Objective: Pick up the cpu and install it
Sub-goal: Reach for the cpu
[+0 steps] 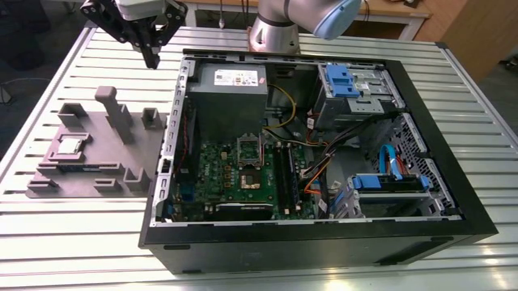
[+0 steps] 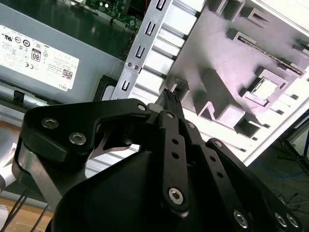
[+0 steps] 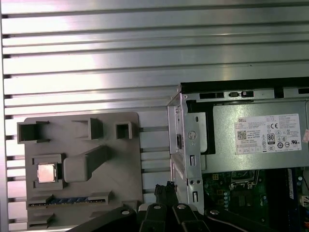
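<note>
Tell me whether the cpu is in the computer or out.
Out: the cpu lies flat in the grey holder beside the case.

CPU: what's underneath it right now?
The cpu lies in a square pocket of the grey fixture plate, which rests on the slatted table. The pocket floor beneath it is covered by the chip.

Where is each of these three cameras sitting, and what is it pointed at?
Exterior view: off the arm, raised above the table, looking down at the open computer case, the grey holder with the cpu, the arm and its tool.
First wrist view: on the arm, looking down past the tool at holder and case corner.
Second wrist view: on the arm, close behind the tool, looking along it slantwise.
Shared: both wrist views show tool, cpu and labelled grey box.
</note>
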Robot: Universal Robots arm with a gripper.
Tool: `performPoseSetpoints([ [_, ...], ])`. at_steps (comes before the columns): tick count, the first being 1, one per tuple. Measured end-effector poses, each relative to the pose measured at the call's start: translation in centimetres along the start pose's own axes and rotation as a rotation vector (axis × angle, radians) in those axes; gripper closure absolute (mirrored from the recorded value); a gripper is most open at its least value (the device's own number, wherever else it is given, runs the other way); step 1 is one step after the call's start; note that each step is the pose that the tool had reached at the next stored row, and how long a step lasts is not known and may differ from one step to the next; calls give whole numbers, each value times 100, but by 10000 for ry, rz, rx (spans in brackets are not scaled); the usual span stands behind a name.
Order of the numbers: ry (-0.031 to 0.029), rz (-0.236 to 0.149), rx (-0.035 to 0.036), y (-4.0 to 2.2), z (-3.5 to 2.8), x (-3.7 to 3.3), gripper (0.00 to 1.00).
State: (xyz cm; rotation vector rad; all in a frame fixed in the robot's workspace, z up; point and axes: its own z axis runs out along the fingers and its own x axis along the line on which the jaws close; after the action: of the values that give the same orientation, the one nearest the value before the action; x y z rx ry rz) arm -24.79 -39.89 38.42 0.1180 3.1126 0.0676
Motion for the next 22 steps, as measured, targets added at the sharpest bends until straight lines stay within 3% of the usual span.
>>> performPoseSetpoints([
  [22,-1,0,0,-7,-1,93,90],
])
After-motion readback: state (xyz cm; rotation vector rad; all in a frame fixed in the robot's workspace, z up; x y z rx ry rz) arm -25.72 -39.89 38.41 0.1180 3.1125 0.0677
